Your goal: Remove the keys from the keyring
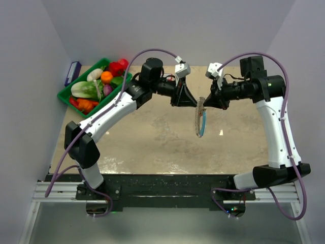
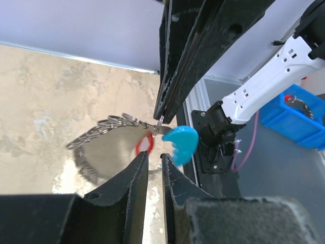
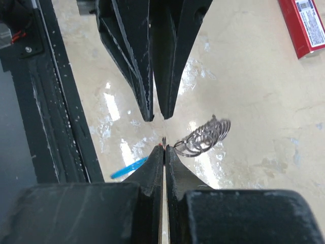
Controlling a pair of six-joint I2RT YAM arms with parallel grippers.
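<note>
The keyring hangs above the middle of the table, a floppy loop with a blue section. My right gripper is shut on its top, seen pinching a thin metal bit in the right wrist view. The keys fan out as silvery looped pieces beside those tips. In the left wrist view the keys trail left, with a red-ringed piece and the blue piece close by. My left gripper faces the right one just short of the ring, slightly open with nothing between its fingers.
A green basket of toy vegetables stands at the table's back left, with a dark blue box behind it. A long red box lies on the table. A blue bin sits beyond the table's near rail.
</note>
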